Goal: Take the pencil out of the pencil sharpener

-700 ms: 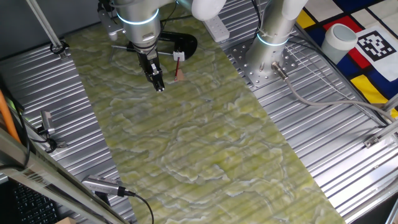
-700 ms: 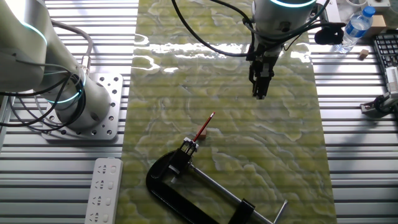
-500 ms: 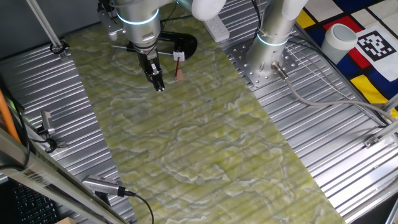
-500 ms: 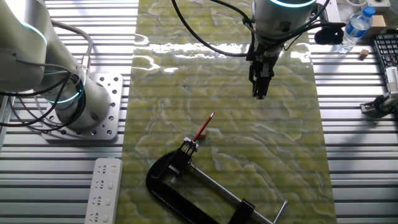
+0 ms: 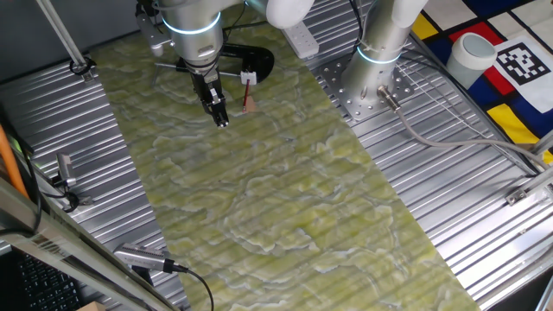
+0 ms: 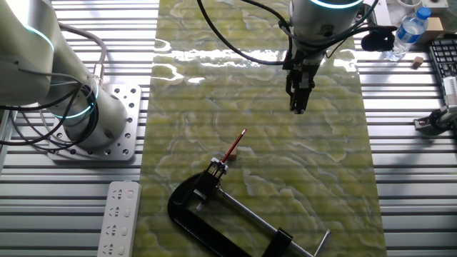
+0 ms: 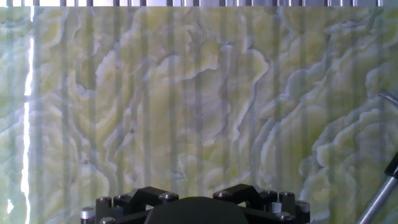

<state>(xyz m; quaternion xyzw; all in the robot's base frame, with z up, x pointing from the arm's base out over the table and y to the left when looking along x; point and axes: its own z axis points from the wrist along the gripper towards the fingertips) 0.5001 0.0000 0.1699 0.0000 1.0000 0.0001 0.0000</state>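
Note:
The pencil [image 6: 236, 144] is a short dark red stick that lies slanted on the green marbled mat, its lower end in the small white pencil sharpener [image 6: 230, 156]. In the one fixed view the pencil [image 5: 250, 104] lies just right of my gripper [image 5: 222, 122]. My gripper [image 6: 298, 108] hangs above the mat, apart from the pencil, to its upper right in the other fixed view. Its fingers are wide open and hold nothing. The hand view shows only the mat and the gripper's base; pencil and sharpener are out of that view.
A black C-clamp [image 6: 191, 207] with a long grey screw rod [image 6: 254, 214] lies beside the sharpener; the rod shows at the hand view's right edge [image 7: 380, 198]. A second robot arm's base [image 6: 107, 125] and a white power strip [image 6: 118, 218] stand off the mat.

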